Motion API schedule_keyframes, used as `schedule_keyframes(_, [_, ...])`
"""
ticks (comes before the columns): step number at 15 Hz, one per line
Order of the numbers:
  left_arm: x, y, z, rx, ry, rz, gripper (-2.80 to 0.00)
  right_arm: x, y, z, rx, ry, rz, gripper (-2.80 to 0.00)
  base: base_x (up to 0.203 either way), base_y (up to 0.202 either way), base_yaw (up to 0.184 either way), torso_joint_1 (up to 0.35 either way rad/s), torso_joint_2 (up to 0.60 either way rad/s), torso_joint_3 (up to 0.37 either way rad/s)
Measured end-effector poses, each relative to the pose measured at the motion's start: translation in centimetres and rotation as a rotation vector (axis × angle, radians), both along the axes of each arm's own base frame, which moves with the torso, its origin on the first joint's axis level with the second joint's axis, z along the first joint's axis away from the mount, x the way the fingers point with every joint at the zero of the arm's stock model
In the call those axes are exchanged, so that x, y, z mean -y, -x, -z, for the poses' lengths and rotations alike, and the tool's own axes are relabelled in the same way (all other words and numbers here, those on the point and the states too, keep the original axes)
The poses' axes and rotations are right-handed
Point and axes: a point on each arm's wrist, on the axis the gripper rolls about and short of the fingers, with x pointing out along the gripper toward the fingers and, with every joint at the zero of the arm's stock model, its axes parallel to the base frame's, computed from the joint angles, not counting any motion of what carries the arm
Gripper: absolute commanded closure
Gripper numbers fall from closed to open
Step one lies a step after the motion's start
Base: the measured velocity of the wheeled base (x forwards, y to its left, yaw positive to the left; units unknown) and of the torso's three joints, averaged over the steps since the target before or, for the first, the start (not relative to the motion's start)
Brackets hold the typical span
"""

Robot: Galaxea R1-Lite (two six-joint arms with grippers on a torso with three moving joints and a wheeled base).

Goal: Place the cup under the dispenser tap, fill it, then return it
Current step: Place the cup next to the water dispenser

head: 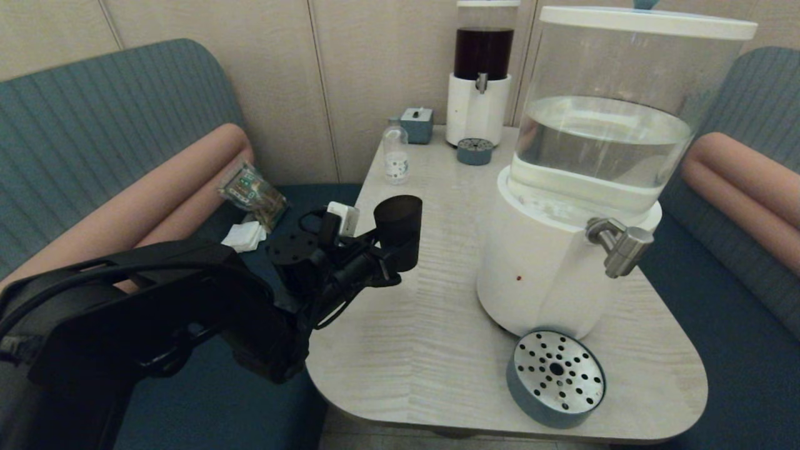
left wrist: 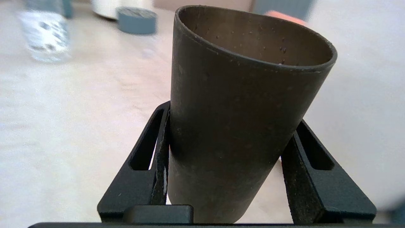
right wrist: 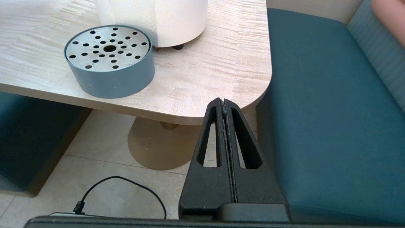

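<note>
The smoky-black cup [head: 400, 230] hangs tilted over the table's left side, held low on its wall by my left gripper [head: 389, 265]. In the left wrist view the cup [left wrist: 240, 120] leans between the two black fingers [left wrist: 159, 139], which press its sides; droplets speckle its inside. The brushed-silver dispenser tap [head: 619, 245] juts from the white base of the big clear-water dispenser [head: 581, 187], well to the right of the cup. My right gripper [right wrist: 224, 102] is parked below the table's near right corner, fingers pressed together with nothing between them.
A grey perforated drip tray [head: 555, 378] lies below the tap at the table's front edge [right wrist: 109, 60]. A small clear bottle [head: 395, 155], a smaller dark-liquid dispenser [head: 481, 75] with its own tray [head: 474, 150], and a grey box [head: 417, 124] stand at the back. Teal benches flank the table.
</note>
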Motion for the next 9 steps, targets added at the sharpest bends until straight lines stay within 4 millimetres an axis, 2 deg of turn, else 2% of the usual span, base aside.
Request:
schedule_keyframes(6, [-0.8,-3.3,0.4,0.061,0.026,-0.051,0.0,0.0,0.0,0.0,-0.001,0.0,0.0,0.0,0.0,0.0,0.0,0.0,0.0,0.0])
schedule_keyframes(9, [-1.2,-4.8,1.3,0.077,0.033,-0.073,0.0,0.0,0.0,0.0,-0.001,0.0,0.0,0.0,0.0,0.0,0.0,0.0,0.0,0.0])
